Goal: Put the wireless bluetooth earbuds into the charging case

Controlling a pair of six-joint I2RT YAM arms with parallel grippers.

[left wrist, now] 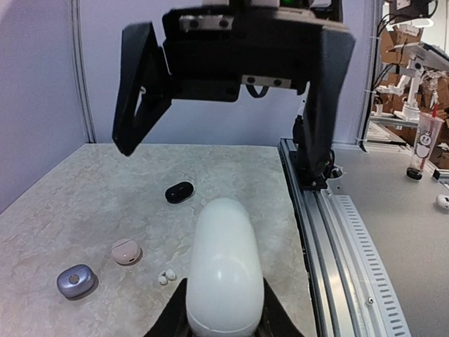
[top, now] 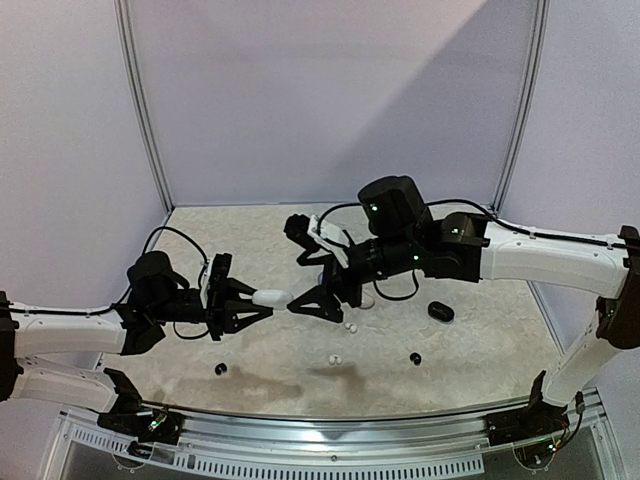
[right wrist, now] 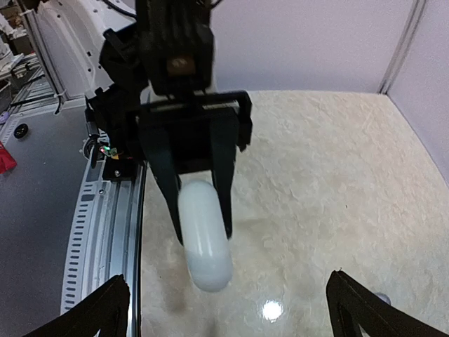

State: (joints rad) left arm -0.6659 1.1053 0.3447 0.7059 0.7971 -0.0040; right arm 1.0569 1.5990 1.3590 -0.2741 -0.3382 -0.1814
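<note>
The left pincer [left wrist: 224, 319] is pinching the white charging case [left wrist: 224, 267] by one end, a finger pressed to each side, so the pebble-shaped case juts out ahead of it, lifted clear of the table [top: 480, 340]. The case looks closed, with only a thin seam showing near the gripped end. Facing it, the right pincer [left wrist: 222, 165] is spread wide and holds nothing. Its fingers stand just beyond the case's free end, and whether a tip grazes the case cannot be told.

The earbuds lie loose on the table, none of them in a case. A pair of white earbuds [left wrist: 166, 276] sits close together below the right pincer, and another white pair [top: 335, 358] lies nearer the front edge. One black pair [top: 220, 368] lies toward the front left, with another well apart from it at the front right [top: 415, 357].

Farther out, a black case [left wrist: 179, 192] rests alone, while a pink case [left wrist: 126, 251] and a bluish-grey case [left wrist: 76, 281] sit near each other
</note>
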